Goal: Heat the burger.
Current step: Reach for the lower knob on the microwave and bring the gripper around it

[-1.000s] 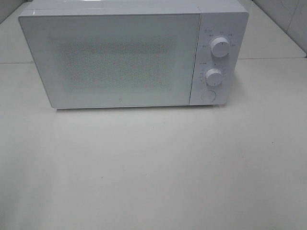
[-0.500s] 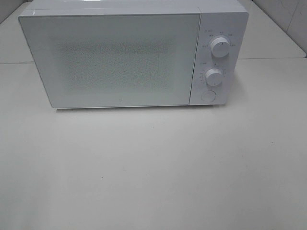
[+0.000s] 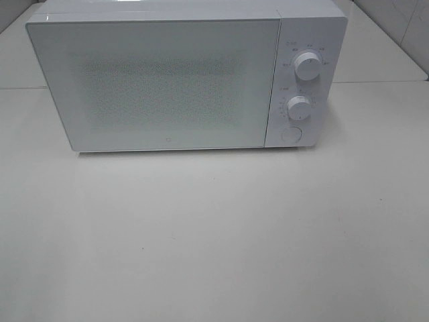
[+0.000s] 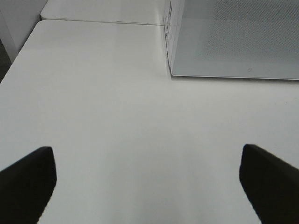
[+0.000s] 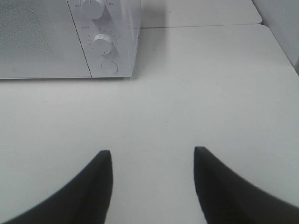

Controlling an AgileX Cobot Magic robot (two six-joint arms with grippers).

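Observation:
The burger is out of view in every frame. A white microwave (image 3: 181,74) stands at the back of the table with its door shut; it also shows as microwave (image 4: 233,37) and microwave (image 5: 65,37). Two round knobs (image 3: 307,66) and a button (image 3: 290,133) sit on its right panel. My left gripper (image 4: 147,177) hovers over bare table in front of the microwave's left corner, its fingers (image 4: 28,182) spread wide and nothing between them. My right gripper (image 5: 152,177) is open over bare table in front of the control panel, with nothing held. Neither arm appears in the exterior high view.
The white table (image 3: 214,235) stretches in front of the microwave. A seam (image 3: 382,82) joins it to a second tabletop behind. A tiled wall (image 3: 409,27) rises at the back right. The table's left edge (image 4: 18,56) drops to a dark floor.

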